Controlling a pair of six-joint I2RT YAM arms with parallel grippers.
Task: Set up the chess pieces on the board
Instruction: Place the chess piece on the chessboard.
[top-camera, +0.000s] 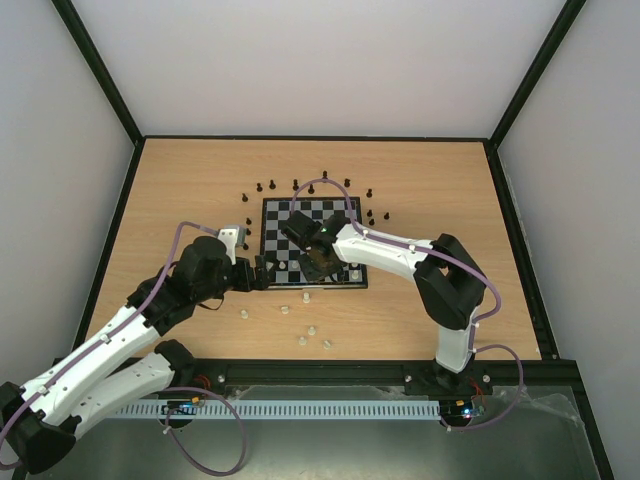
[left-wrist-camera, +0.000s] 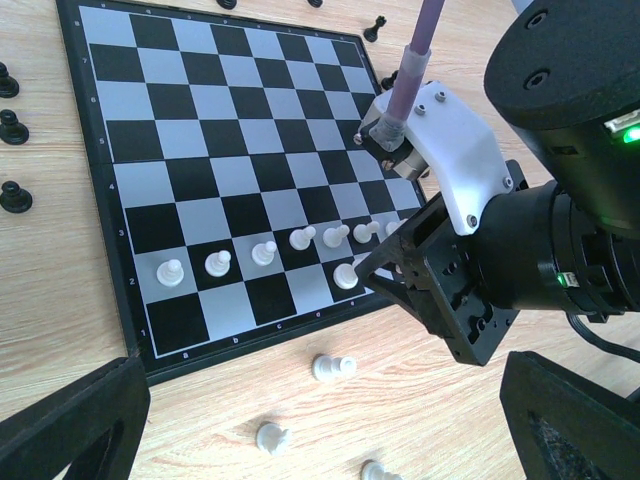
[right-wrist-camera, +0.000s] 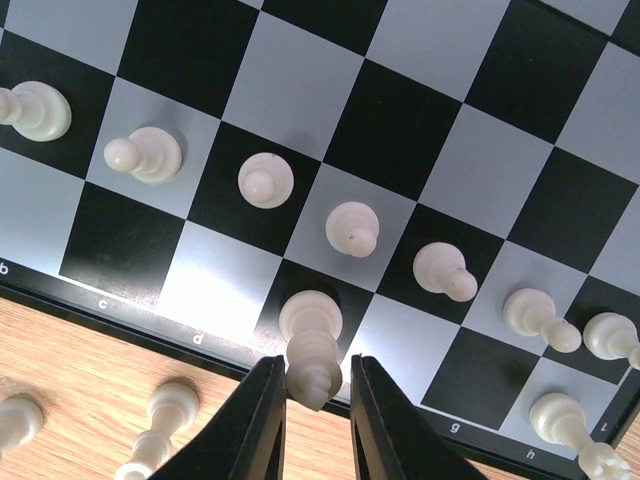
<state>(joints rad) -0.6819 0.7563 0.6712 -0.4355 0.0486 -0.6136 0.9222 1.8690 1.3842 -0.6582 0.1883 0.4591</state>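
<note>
The board is laid flat on the wooden tabletop, one edge turned toward the arm bases. A tall white piece is seen on a black square of the board's nearest row, about midway along that edge. Its long axis is upright, base on the square and head pointing up. The right gripper is lowered over it, its fingers drawn narrow and set close on either side of the head. Whether the head is actually pinched cannot be told.

In the next row further onto the board, eight white pawns are stood upright in a line. Another white piece is placed at the board's near right corner.

The left gripper is held beside the board's near left corner, its fingers spread wide with nothing between them.

Loose white pieces are scattered on the tabletop off the board's near edge. They are stood upright. Black pieces are dotted off the board's far edge and beside its left and right edges.
</note>
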